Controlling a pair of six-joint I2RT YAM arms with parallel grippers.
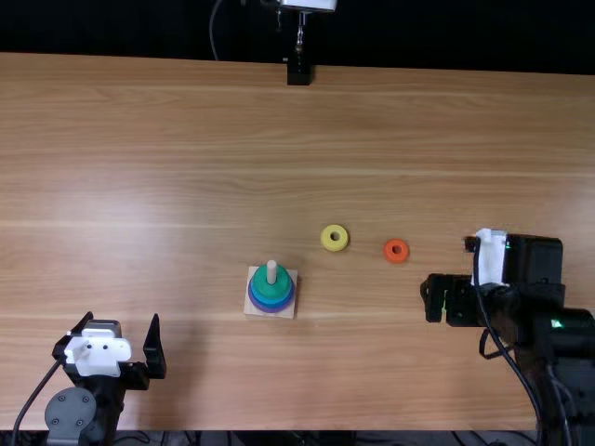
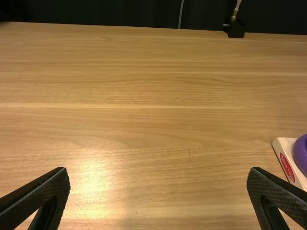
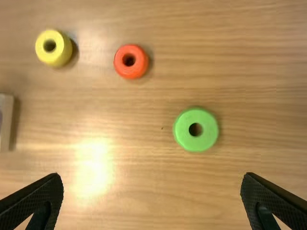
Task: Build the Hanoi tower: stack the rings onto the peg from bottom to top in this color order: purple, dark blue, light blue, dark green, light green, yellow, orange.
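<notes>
Nearest us, the right gripper [image 3: 152,177] and left gripper [image 2: 158,170] have their fingers spread, gripping nothing. Left of the yellow ring [image 1: 326,242], the base [image 1: 250,310] and peg [image 1: 271,271] bear the dark green ring [image 1: 260,281] over blue [image 1: 271,300] and purple [image 2: 301,155]. We judge the light green ring [image 3: 195,143] due: grip it, centre it, lower it. Then yellow, then the orange ring [image 1: 389,254].

We looked into an apparent robotics lab: a left robot arm [image 1: 84,400] and a right robot arm [image 1: 558,344] stood at the near edge of the wooden table [image 1: 167,139], cables [image 1: 139,438] beside it, a metal rod [image 1: 300,35] on a black mount [image 1: 298,73] at its far edge.
</notes>
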